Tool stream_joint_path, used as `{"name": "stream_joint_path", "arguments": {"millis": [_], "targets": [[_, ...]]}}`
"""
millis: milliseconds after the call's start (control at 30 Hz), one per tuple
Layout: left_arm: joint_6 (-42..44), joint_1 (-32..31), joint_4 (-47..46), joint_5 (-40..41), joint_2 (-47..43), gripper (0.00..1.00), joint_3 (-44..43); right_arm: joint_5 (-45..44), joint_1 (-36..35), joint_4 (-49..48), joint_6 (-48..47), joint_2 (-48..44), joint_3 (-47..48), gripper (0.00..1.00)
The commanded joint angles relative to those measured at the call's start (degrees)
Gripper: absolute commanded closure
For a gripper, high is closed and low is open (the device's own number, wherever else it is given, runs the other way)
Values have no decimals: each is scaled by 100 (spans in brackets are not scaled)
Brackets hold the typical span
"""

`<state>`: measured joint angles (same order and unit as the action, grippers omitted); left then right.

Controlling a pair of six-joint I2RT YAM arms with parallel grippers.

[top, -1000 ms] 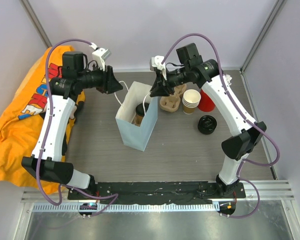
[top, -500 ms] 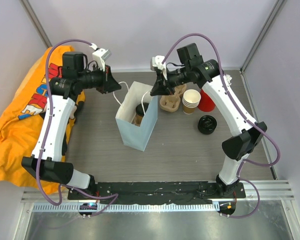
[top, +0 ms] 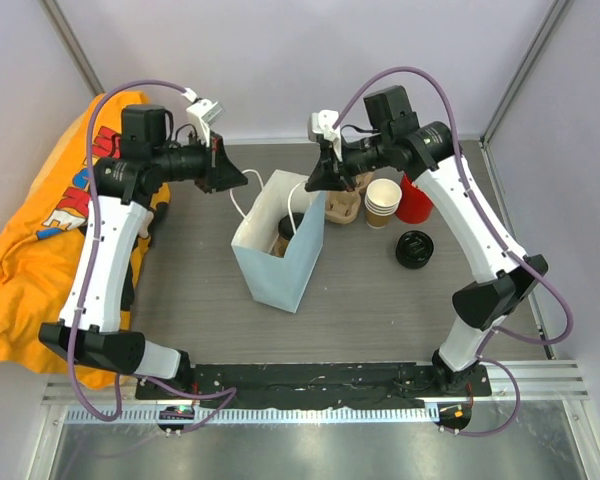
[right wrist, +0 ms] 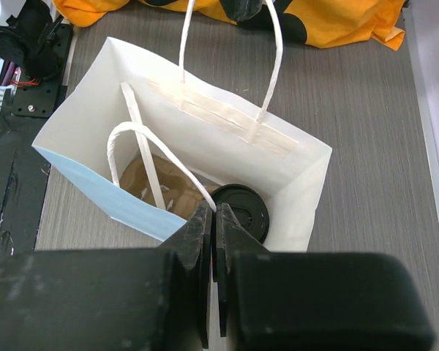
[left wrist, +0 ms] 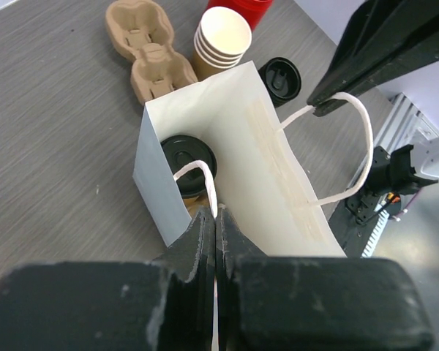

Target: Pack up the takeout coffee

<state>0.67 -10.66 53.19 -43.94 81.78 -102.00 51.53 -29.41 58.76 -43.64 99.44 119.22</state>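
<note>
The takeout coffee (top: 286,232) is standing upright inside the white paper bag (top: 277,262), its black lid showing near one corner. The bag is resting on the grey table (top: 380,300). The left gripper (left wrist: 216,216) is clamping its jaws tight on the left-hand handle (left wrist: 203,175) and the right gripper (right wrist: 214,213) is pinching the right-hand handle (right wrist: 135,139) likewise, both cords still bowed loosely. A pulp cup carrier (top: 345,207), a stack of lidless cups (top: 383,200) and a loose black lid (top: 416,248) are sitting to the bag's right.
</note>
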Motion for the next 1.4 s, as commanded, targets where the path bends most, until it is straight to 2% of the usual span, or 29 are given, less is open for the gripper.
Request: {"name": "stream_joint_path", "arguments": {"millis": [0,300,767,1367], "targets": [[-23,-42,16,-474,-355,100,-101,15,5,-93,13,-468,-214,94],[-435,-121,-98,-958,-522,100,241,-29,260,-128,-145,-908,-786,95],[-858,-130,-336,-1713,-716,96,698,-2,480,-234,-39,-1084,-926,94],[-814,-191,-415,-1846,-742,89,910,182,533,-260,-31,-1269,-1199,94]]}}
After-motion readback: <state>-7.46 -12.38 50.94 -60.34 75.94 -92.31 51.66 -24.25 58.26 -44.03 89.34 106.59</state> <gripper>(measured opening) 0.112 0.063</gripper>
